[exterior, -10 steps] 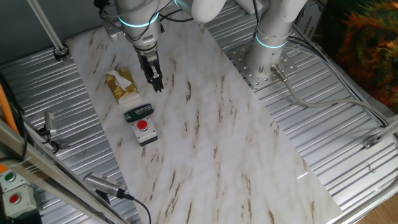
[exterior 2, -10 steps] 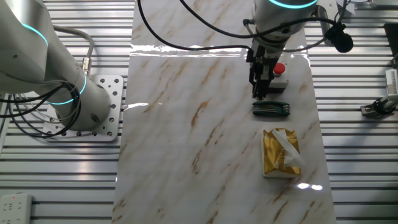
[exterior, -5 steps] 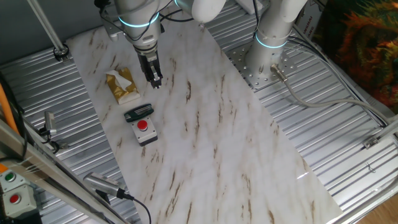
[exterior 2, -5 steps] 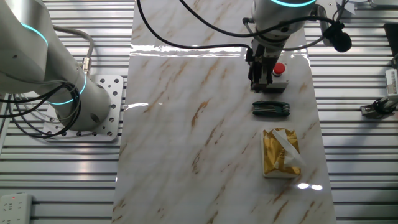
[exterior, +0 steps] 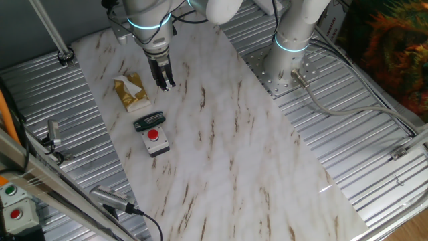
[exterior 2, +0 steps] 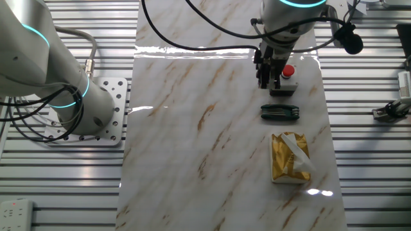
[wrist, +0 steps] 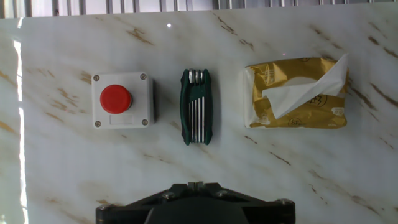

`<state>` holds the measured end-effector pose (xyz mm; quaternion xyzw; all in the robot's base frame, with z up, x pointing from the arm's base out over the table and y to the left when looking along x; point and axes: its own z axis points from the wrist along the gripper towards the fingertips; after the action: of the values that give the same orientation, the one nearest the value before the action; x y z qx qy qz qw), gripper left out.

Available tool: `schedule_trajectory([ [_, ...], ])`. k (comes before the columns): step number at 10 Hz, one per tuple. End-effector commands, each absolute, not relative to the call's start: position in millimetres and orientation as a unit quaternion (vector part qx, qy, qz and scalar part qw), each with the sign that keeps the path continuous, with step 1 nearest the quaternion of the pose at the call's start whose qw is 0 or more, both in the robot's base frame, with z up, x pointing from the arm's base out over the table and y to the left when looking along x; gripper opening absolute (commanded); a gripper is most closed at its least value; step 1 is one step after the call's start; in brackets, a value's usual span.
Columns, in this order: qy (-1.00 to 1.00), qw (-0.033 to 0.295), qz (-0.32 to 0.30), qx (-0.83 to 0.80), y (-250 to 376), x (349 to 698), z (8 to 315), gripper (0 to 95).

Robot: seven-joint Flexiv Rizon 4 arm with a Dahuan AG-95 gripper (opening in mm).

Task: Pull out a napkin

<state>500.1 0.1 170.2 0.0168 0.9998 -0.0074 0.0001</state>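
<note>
Hand view, left to right: red button box [wrist: 121, 101], green hex-key set [wrist: 196, 115], golden packet [wrist: 295, 93] far right on bench [wrist: 186, 162]; napkin [wrist: 305, 90] pokes from its slot. Claw [exterior 2: 265, 82] aloft beside the button, carrying nothing, gap unclear. Pinch the raised corner, pull upward; tool is clear of that path

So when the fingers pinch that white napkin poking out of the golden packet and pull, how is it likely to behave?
The napkin looks thin and creased, so it would probably go limp and fold rather than hold shape. It may tear if pinched at the corner. The golden packet lies loose on the marble table, so it might slide or lift along with it.
</note>
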Motion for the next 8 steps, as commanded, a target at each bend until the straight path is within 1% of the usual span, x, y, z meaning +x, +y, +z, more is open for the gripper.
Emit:
schedule_trajectory([
  [1, 1.000, -0.001, -0.008, 0.016, 0.1, 499.9, 170.2, 38.0],
  [3, 1.000, -0.002, -0.007, 0.016, 0.1, 499.9, 170.2, 38.0],
  [4, 1.000, -0.002, -0.007, 0.015, 0.1, 499.9, 170.2, 57.0],
  [8, 1.000, -0.001, -0.008, 0.009, -0.4, 500.1, 169.5, 57.0],
])
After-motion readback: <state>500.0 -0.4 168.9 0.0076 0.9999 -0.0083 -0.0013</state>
